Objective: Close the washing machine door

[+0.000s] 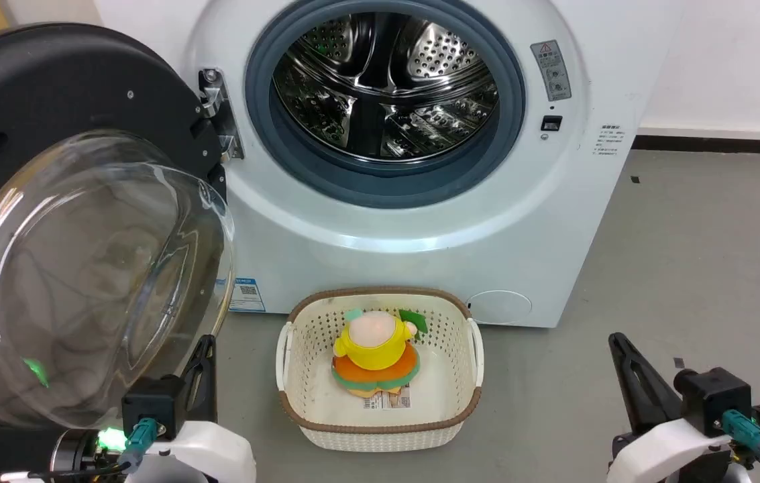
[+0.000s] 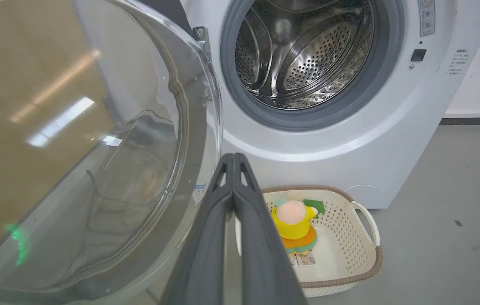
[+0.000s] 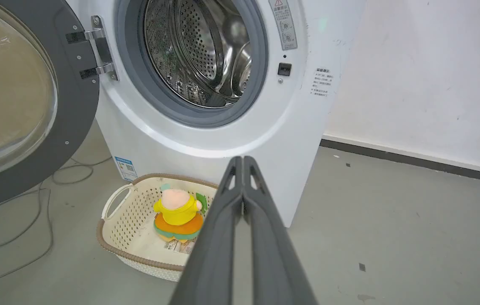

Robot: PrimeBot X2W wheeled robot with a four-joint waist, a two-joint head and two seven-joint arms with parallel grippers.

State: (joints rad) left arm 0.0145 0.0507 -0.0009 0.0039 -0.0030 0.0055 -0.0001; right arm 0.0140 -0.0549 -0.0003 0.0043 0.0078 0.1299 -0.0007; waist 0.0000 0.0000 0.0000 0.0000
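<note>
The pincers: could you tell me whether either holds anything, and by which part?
Nothing is held: the left pincer and the right pincer are both shut on nothing.

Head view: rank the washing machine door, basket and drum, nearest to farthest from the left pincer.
1. washing machine door: right beside the left pincer, on its left.
2. basket: on the floor to its right.
3. drum: farthest, inside the washing machine, behind the basket.

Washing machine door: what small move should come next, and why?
Probably swing the shut left gripper leftward around the washing machine door to push from behind. The door stands wide open on its hinge, and the gripper sits on its glass-bowl side.
</note>
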